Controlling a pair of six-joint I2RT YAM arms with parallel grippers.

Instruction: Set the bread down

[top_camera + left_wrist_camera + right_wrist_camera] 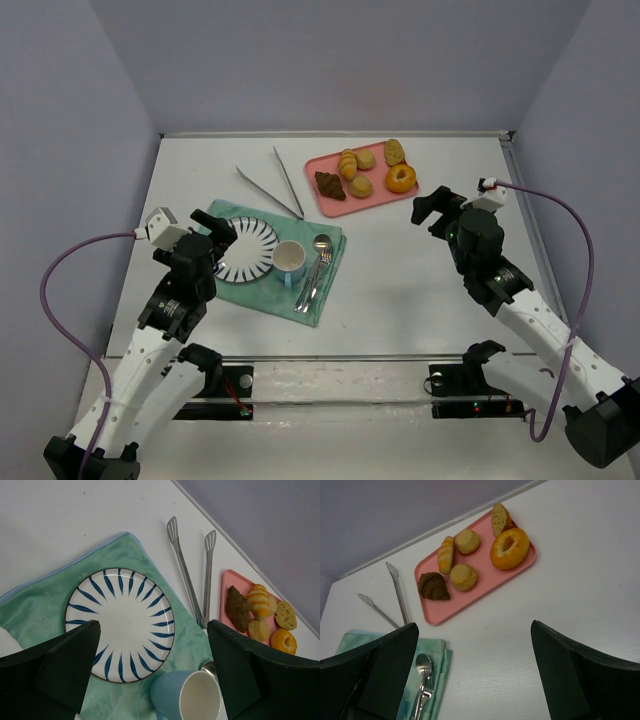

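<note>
We log the bread (464, 576) dead ahead of right jaws (wide, empty); left jaws wide too, farther off.

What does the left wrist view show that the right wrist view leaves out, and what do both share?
Only the left wrist view shows the blue-striped plate and the blue cup, both on the green cloth. Only the right wrist view shows the fork beside the spoon, and the whole pink tray, which the left view cuts off. Both share the tongs, the cloth, the tray, and on it the dark croissant, a round bun and the orange donut.
</note>
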